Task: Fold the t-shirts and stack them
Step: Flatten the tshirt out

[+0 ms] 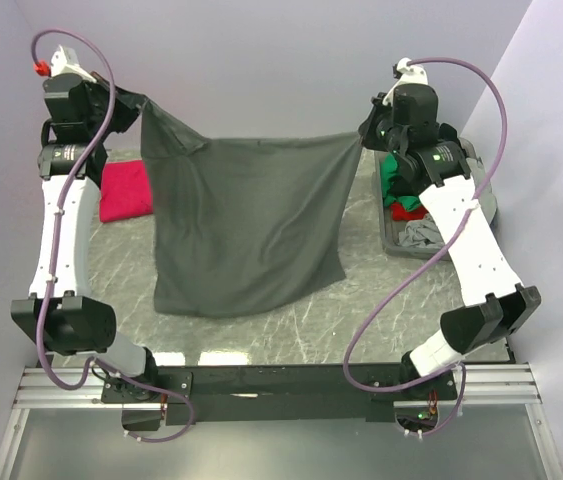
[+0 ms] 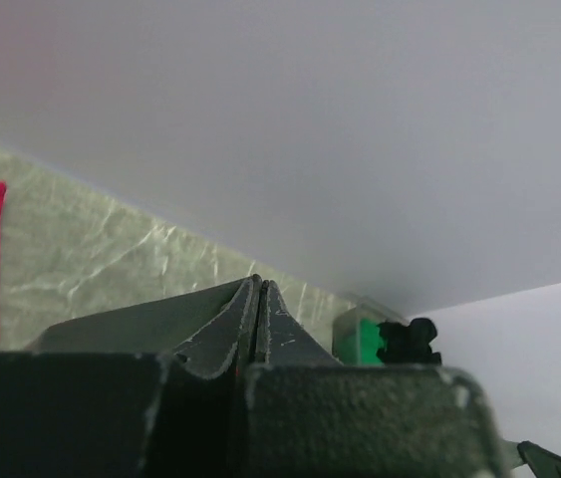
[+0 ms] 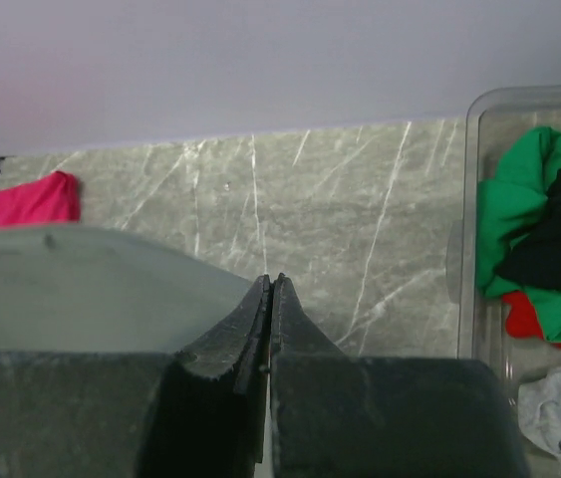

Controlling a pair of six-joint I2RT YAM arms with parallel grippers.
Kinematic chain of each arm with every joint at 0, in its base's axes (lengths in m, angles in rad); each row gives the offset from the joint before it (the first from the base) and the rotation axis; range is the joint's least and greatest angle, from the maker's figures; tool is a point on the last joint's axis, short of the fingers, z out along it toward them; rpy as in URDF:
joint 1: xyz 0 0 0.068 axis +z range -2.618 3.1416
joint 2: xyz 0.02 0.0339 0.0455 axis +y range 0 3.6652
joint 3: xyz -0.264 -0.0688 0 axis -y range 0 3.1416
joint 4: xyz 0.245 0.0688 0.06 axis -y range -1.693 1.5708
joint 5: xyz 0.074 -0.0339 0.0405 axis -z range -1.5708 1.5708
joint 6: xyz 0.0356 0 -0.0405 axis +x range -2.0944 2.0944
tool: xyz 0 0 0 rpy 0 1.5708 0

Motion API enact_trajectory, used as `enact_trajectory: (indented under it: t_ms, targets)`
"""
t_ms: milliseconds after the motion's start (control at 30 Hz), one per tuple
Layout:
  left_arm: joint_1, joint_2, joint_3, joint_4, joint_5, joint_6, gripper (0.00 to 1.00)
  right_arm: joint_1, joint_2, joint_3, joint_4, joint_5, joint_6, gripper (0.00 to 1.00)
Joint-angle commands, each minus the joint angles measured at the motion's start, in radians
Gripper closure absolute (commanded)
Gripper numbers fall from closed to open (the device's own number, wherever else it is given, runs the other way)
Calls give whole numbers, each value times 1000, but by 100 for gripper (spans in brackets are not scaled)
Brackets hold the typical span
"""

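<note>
While both arms hold it up, the charcoal t-shirt hangs like a curtain over the middle of the table.
Left gripper and right gripper are each pinched fully closed on one end of its top edge, around 10 and 2 o'clock. It looks light and totally floppy, so it sags between the grips. I'd say corners and hems are the only sane places to grab it. A folded magenta t-shirt sits at 9 o'clock, and the other t-shirts are piled in the tub at 3 o'clock.
</note>
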Motion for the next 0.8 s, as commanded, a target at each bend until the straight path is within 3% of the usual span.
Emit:
enact_trajectory:
  t_ms: [0, 300, 467, 600, 767]
  targets:
    - [1, -94, 128, 67, 10, 25, 100, 3, -74, 80, 36, -2, -1, 100]
    - [-1, -296, 74, 100, -81, 7, 100, 11, -182, 126, -22, -4, -5, 100]
    - [-1, -528, -130, 239, -176, 20, 100, 32, -343, 28, 25, 39, -17, 100]
    - [-1, -647, -137, 167, -257, 53, 100, 46, -468, -63, 68, 59, -2, 100]
    - [1, -684, -68, 73, -286, 53, 100, 67, -546, -84, 56, 45, 24, 100]
